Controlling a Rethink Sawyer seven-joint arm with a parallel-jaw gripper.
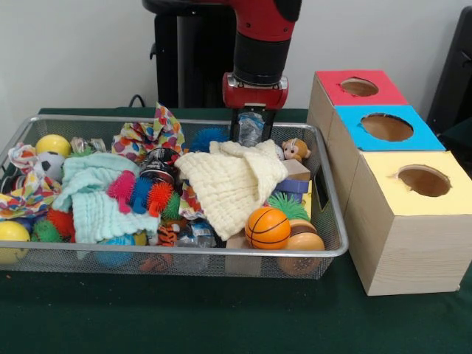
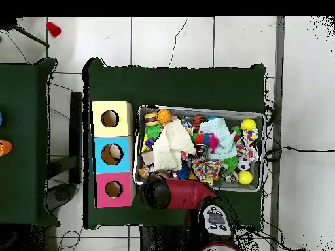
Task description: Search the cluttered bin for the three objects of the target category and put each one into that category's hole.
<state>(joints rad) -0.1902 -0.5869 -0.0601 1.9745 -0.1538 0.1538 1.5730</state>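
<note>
Pincer [image 1: 251,131] lowered at the far rim of the wire bin [image 1: 184,251], just behind a cream waffle cloth [image 1: 228,181]; something clear and crinkled seen right at its tip, but whether parted, closed or clamped cannot be told. Hangs straight down from the red and black arm [image 1: 262,44], wrist vertical; seen from overhead, arm [image 2: 176,193] reaching over the bin's edge [image 2: 196,109] close to the boxes. Green-covered table [image 1: 221,317] beneath everything, white wall [image 1: 74,51] behind, pale tiled floor [image 2: 170,39] around. Bin laid with its long axis across the front view, crammed full. Beside its right end, three wooden boxes in a row touching one another, row running at right angles to the bin's length, each with one round hole facing up: yellow-topped box [image 1: 413,221] nearest, blue-topped box [image 1: 417,136] in the middle, red-topped box [image 1: 383,92] farthest. Inside the bin, a mint cloth [image 1: 96,199] at left of the cream one, an orange basketball [image 1: 267,227] at the near right corner, a yellow ball [image 1: 53,144] at the far left.
</note>
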